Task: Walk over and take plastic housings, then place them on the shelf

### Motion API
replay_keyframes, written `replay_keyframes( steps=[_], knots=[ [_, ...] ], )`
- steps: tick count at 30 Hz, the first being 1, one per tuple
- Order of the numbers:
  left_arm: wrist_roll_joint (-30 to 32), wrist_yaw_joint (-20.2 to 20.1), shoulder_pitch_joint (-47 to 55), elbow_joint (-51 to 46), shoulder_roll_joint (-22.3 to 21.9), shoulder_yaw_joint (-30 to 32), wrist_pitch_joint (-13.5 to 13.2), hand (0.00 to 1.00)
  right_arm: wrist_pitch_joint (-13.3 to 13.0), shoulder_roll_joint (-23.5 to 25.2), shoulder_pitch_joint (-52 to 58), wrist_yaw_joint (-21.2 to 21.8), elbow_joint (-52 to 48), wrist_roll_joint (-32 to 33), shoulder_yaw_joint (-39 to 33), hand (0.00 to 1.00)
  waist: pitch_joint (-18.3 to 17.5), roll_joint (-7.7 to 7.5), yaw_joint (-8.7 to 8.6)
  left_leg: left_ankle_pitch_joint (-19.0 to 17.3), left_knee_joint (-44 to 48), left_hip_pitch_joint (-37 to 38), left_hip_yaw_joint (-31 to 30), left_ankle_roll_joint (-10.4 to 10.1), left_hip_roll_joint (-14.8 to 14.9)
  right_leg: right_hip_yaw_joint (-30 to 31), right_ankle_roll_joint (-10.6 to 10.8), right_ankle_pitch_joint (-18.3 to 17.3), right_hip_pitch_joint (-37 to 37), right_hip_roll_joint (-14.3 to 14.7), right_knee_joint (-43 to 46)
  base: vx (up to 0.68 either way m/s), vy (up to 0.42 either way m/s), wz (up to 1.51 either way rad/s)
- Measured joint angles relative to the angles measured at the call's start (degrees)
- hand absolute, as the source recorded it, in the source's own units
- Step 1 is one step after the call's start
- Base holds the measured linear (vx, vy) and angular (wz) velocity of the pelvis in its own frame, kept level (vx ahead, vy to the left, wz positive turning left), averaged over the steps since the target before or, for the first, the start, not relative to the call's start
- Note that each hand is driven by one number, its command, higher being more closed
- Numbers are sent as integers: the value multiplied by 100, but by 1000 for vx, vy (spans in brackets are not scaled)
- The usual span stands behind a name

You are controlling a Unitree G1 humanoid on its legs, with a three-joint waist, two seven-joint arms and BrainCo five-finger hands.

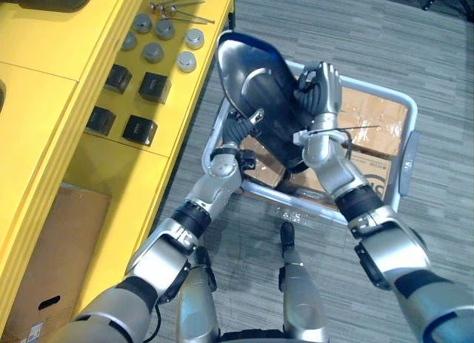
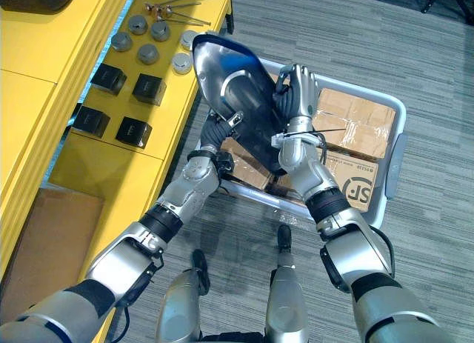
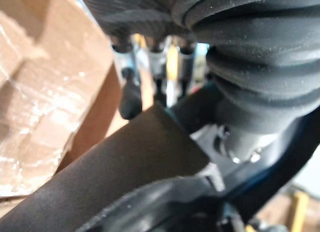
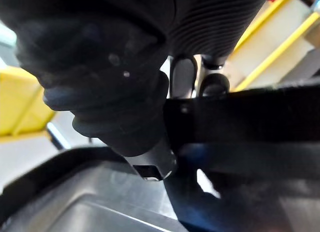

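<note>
Left eye view has the plastic housing [image 1: 255,84] raised above the crate [image 1: 409,165]: a broad curved shell, glossy inside and dark outside. It looks light and stiff but slick and awkwardly wide, so opposite rims seem the safest purchase. The right hand [image 1: 322,91] is clenched over one rim above the crate's middle. The left hand [image 1: 235,127] grips the housing's rim over the crate's shelf-side corner. The yellow shelf [image 1: 44,54] stands beside the crate. Black blocks [image 1: 154,86] and grey discs [image 1: 153,52] crowd its nearest edge, and the bare yellow beyond them probably offers room.

Head eyes look down on the bin [image 1: 409,161]; wrist cameras hug the housing [image 1: 265,102].
</note>
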Motion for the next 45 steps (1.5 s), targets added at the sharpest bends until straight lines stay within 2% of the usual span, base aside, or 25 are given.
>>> replay_keyframes(
  steps=[4,9,10,15,17,20,21,22,23,24,26,28,30,31,33,35,39,41,43,45],
  knots=[
    [-22,-2,83,-7,0,-68,-144,100,-48,-30,31,6,-28,-16,67,100,1,-1,-37,0,6,9,3,1,6,3,-1,-1,4,4,1,-8,5,0],
    [-223,13,280,-31,0,-155,-460,100,-168,-27,124,10,-57,-19,140,100,2,-11,-47,-2,-22,105,27,-2,14,14,-11,-8,75,10,2,-2,4,-1],
    [-227,66,346,-89,0,-157,-500,100,-170,-7,150,10,-69,-16,153,0,2,-12,-47,-1,-22,112,25,-2,14,14,-11,-8,83,10,3,0,0,0],
    [-205,425,612,-239,-25,-146,-782,100,-160,166,423,-16,-83,65,164,0,5,-56,-10,0,-108,383,44,-3,15,10,-24,-28,311,13,-10,0,0,0],
    [-75,665,616,-318,-27,-78,-894,100,-106,265,608,-19,-184,292,137,0,-13,-94,17,0,-122,423,45,-2,16,4,-63,-60,357,13,-19,-16,7,0],
    [559,953,622,-342,-29,45,-899,100,-88,396,845,-40,-224,522,27,0,-69,-196,29,5,-163,448,63,-10,17,6,-66,-62,360,13,-30,0,0,0],
    [951,1106,630,-342,-33,43,-895,100,-42,457,1012,-109,-309,555,-86,0,-95,-242,53,16,-214,501,75,-25,15,9,-64,-61,378,15,-32,0,0,0],
    [1396,1256,632,-405,-39,65,-853,100,-5,516,1190,-190,-494,663,-181,0,-118,-277,59,18,-222,514,74,-29,21,8,-60,-59,382,24,-33,0,0,0],
    [1585,1327,635,-480,-40,82,-839,100,4,525,1266,-244,-602,714,-197,0,-123,-286,59,18,-224,514,75,-30,22,8,-60,-59,381,26,-34,31,14,-1],
    [2215,1488,657,-731,-33,112,-697,100,11,527,1516,-308,-952,769,-340,0,-127,-293,53,17,-218,534,87,-31,22,12,-59,-59,403,25,-42,31,21,0],
    [2654,1559,694,-891,-29,129,-567,100,10,528,1708,-361,-1183,797,-423,0,-130,-298,51,7,-230,593,98,-38,22,13,-57,-59,459,26,-70,35,24,-3],
    [3425,1596,909,-1203,3,256,-336,100,-28,531,2209,-368,-1685,934,-494,0,-254,-389,31,-21,-273,668,177,-39,29,75,-34,-78,465,31,-81,42,23,-15],
    [3720,1662,1116,-1372,32,443,-228,100,-33,534,2596,-371,-1950,946,-707,0,-354,-461,19,-55,-281,714,231,-37,30,136,-18,-91,470,35,-82,33,28,-15],
    [3966,1719,1350,-1445,56,625,-187,100,-57,527,2987,-397,-2144,1015,-1062,0,-499,-508,-38,-99,-259,726,256,-39,32,155,-2,-105,477,35,-88,27,35,-10],
    [4178,1751,1560,-1445,93,770,-130,100,-66,474,3307,-411,-2310,1145,-1396,0,-584,-526,-51,-160,-248,860,334,-45,47,200,6,-112,587,37,-127,41,44,-17],
    [4564,1772,1866,-1446,255,861,10,100,-198,348,3727,-499,-2623,1172,-1722,0,-808,-493,-67,-280,-205,972,436,-43,79,299,30,-138,666,55,-166,29,63,-26],
    [5193,1810,2167,-1447,314,863,111,100,-510,240,4287,-499,-3202,1190,-1977,0,-1062,-501,-99,-330,-217,1072,517,-42,81,366,44,-152,709,55,-188,26,32,-10],
    [5522,1918,2290,-1447,382,875,193,100,-869,236,4568,-307,-3460,1520,-2039,0,-1131,-500,-153,-350,-234,1158,563,-40,80,429,51,-159,774,56,-208,10,31,-8],
    [5763,2019,2387,-1447,449,960,187,100,-1120,237,4853,-60,-3726,1903,-2075,0,-1145,-504,-181,-370,-270,1266,674,-40,80,504,55,-161,795,54,-224,-7,31,-20],
    [5849,2069,2440,-1447,508,984,174,100,-1228,242,5172,115,-3896,2135,-2214,0,-1166,-502,-205,-373,-302,1307,689,-44,77,514,57,-165,835,53,-270,-3,9,-7]
  ],
)
